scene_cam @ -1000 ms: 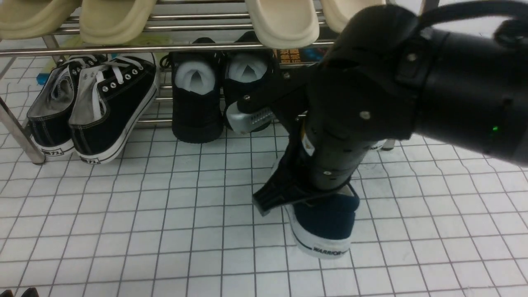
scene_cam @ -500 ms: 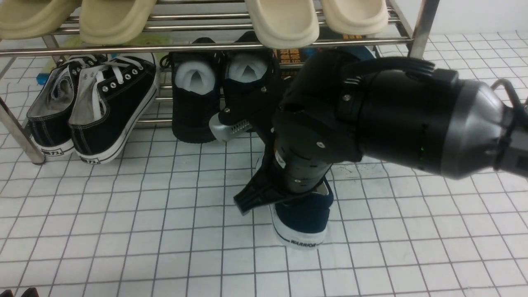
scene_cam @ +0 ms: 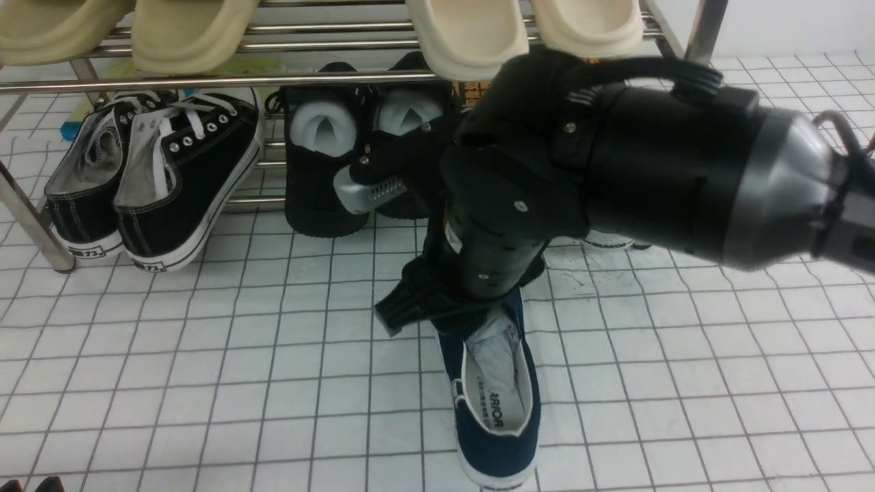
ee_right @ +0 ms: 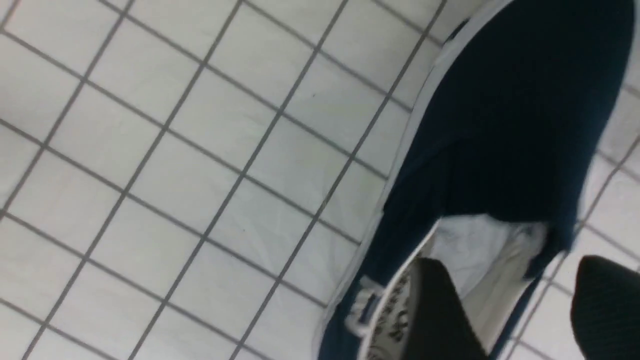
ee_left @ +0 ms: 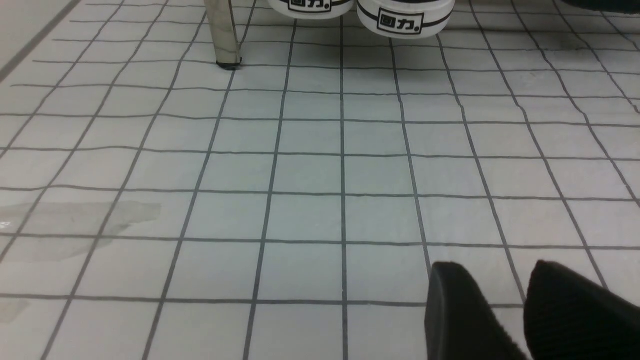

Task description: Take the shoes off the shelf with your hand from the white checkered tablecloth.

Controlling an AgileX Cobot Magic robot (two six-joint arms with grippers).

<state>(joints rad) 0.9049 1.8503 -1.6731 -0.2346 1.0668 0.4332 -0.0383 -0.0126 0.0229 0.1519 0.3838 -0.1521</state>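
Nose-down over the navy shoe (scene_cam: 495,451) on checkered cloth (scene_cam: 205,355): right claw (ee_right: 520,310), wide open, empty.

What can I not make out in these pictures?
- Toe of navy-blue canvas slip-on shoe: front view, black right gripper covers it.
- Lower right of shiny silver tube shelf: front view, thick black arm hides it.
- Insole print: right wrist view, blurred.

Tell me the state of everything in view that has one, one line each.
right gripper, open, gripping nothing
left gripper, slightly open, empty
navy shoe, sole down on the tablecloth, off the shelf
shelf, upright, other shoes on it
black sneakers, tilted, heels off the tablecloth
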